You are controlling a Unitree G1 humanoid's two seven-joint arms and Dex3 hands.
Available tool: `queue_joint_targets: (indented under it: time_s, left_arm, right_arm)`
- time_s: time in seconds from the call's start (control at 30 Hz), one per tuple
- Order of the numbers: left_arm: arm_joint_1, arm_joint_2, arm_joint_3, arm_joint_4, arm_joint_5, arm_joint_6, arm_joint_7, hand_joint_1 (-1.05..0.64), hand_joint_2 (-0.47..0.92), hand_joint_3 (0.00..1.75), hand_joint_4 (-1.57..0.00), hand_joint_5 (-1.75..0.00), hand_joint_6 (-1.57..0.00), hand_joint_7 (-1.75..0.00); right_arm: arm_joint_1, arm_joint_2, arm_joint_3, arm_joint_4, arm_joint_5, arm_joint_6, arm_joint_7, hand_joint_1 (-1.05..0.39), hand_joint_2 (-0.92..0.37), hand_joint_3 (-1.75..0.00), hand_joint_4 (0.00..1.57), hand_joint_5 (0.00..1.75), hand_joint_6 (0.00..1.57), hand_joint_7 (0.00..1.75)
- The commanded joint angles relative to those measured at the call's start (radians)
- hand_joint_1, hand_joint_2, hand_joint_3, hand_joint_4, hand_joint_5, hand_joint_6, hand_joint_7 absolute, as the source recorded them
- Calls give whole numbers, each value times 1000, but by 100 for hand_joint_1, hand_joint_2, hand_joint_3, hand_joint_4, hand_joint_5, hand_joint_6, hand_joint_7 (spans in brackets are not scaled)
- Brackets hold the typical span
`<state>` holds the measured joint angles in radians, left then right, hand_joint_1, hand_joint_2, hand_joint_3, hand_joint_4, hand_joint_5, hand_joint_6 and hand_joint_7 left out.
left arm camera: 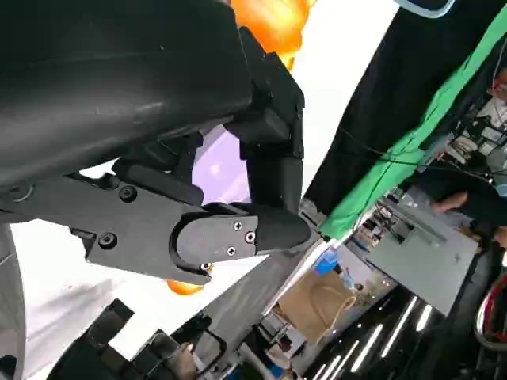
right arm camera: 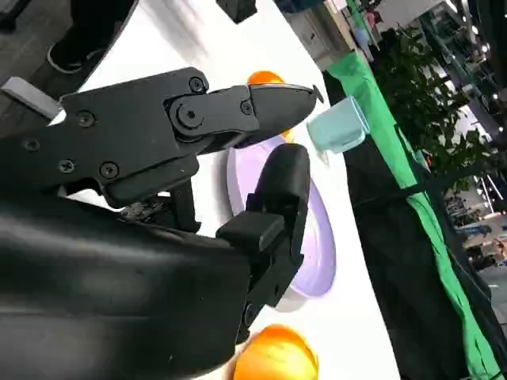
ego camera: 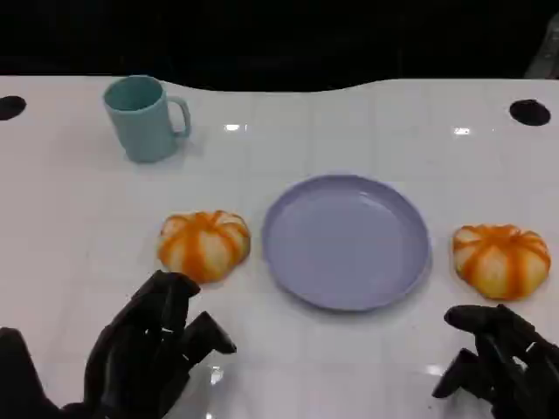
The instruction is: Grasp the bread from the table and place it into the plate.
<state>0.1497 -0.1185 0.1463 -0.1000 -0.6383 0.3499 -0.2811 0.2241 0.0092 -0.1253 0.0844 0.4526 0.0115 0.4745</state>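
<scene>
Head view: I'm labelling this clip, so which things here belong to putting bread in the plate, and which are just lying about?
Belongs to the job:
- left bread, left of the plate
- right bread, right of the plate
- plate, nothing in it
- left hand and right hand, both holding nothing

Just lying about:
- teal mug, far left of the table

Left hand (ego camera: 153, 349) and right hand (ego camera: 502, 362) hover empty, fingers apart.

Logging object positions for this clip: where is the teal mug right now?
In the head view the teal mug stands upright at the table's far left, behind the left bread roll and apart from the plate.
</scene>
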Motion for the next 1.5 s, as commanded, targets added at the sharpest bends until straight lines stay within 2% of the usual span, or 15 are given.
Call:
queue_joint_targets:
  time_s: [0.03, 0.6, 0.73, 0.83, 0.87, 0.9, 0.93, 1.0, 1.03, 1.1, 1.13, 1.23, 1.3, 1.4, 1.5]
  left_arm:
    - [7, 14, 1, -9, 4, 3, 0, -53, 92, 43, -73, -175, -57, -162]
    - [11, 13, 0, -6, 5, -3, -6, -52, 92, 43, -72, -175, -56, -162]
    - [4, 18, -9, 10, 36, -62, -34, -52, 92, 43, -72, -175, -57, -162]
    - [-8, 20, -24, 39, 95, -171, -74, -52, 92, 45, -69, -175, -57, -146]
    - [-20, 39, -42, 70, 172, -282, -95, -52, 92, 46, -69, -175, -57, -146]
    - [-29, 52, -56, 96, 229, -367, -111, -52, 92, 47, -64, -164, -57, -124]
    - [-36, 65, -68, 112, 285, -438, -113, -53, 92, 48, -62, -160, -58, -114]
    - [-46, 93, -89, 126, 377, -537, -106, -52, 92, 32, -54, -130, -58, -64]
    - [-49, 100, -95, 134, 400, -566, -103, -51, 92, 28, -51, -123, -59, -51]
    - [-52, 104, -100, 150, 416, -600, -101, -50, 92, 25, -49, -117, -59, -40]
    - [-57, 136, -108, 138, 489, -636, -80, -50, 92, 25, -49, -116, -59, -39]
    - [-70, 200, -123, 90, 649, -672, -25, -52, 92, 10, -32, -89, -48, -17]
    - [-71, 208, -128, 84, 672, -672, -8, -53, 92, 8, -29, -84, -47, -13]
    - [-110, 287, -139, 45, 880, -691, 71, -54, 91, 3, -13, -69, -38, -5]
    - [-120, 310, -150, 39, 940, -694, 109, -54, 90, 1, -10, -64, -36, -2]
  right_arm:
    - [2, -11, -10, -1, 6, 1, 3, -81, -92, -19, 65, 150, 73, 100]
    - [9, -5, -6, -11, 0, -5, -3, -81, -92, -19, 65, 150, 73, 99]
    - [7, -6, -4, -6, -8, -14, -3, -81, -92, -19, 65, 150, 73, 99]
    - [5, -6, -3, -6, -8, -9, -4, -81, -92, -20, 65, 149, 72, 99]
    - [4, -4, -3, -5, -10, -12, -5, -81, -92, -20, 65, 149, 72, 99]
    - [3, -2, -3, -4, -11, -14, -7, -81, -92, -20, 65, 149, 72, 100]
    - [3, 0, -1, -6, -14, -15, -11, -81, -92, -20, 65, 149, 72, 100]
    - [2, 2, 1, -7, -19, -19, -12, -81, -92, -20, 65, 149, 72, 100]
    - [2, 3, 2, -7, -21, -21, -12, -81, -92, -20, 65, 149, 72, 100]
    - [1, 3, 2, -6, -21, -22, -12, -81, -92, -20, 65, 149, 72, 100]
    - [1, 5, 3, -6, -20, -22, -13, -80, -92, -20, 65, 149, 72, 101]
    - [4, 8, 6, -15, -24, -16, -25, -80, -92, -20, 65, 149, 72, 101]
    - [5, 7, 7, -17, -24, -16, -27, -80, -92, -20, 65, 149, 71, 101]
    - [0, 9, 2, -5, -6, -18, -7, -79, -92, -20, 65, 149, 71, 100]
    - [0, 8, 1, -4, -4, -17, -4, -79, -92, -19, 65, 148, 71, 100]
